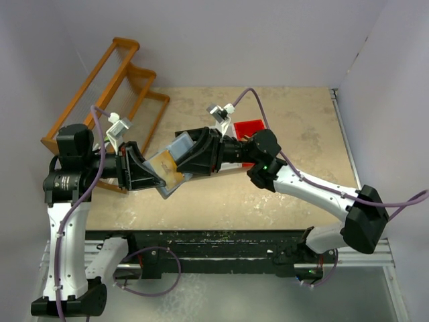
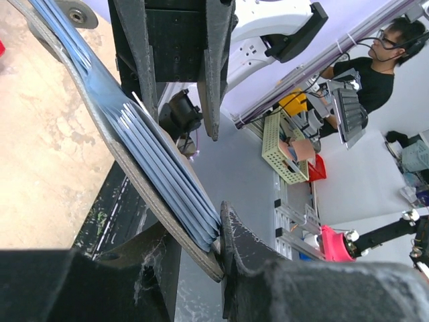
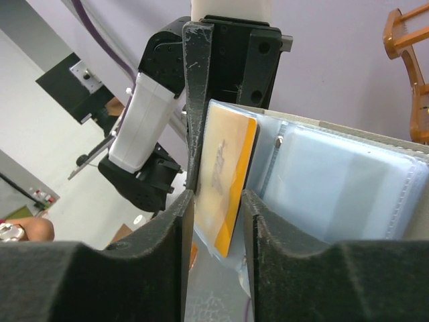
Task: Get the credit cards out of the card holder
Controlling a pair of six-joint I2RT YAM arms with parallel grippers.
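Evidently left hand [image 2: 194, 243] pinches card holder [image 2: 144, 157]; right hand [image 3: 216, 201] straddles orange card [image 3: 224, 174], grip unclear.

**Card holder held open in mid-air, one card showing**

The card holder [image 1: 178, 143] is a slate-grey cover carrying a stack of clear bluish sleeves. It hangs above the table toward 9 o'clock of centre, its length running from 1 to 7 o'clock. The left gripper [image 2: 201, 248] pinches its 7 o'clock end. One orange-edged credit card [image 3: 218, 168] lies against the outermost sleeve, between the parted fingers of the right gripper [image 3: 216, 201].
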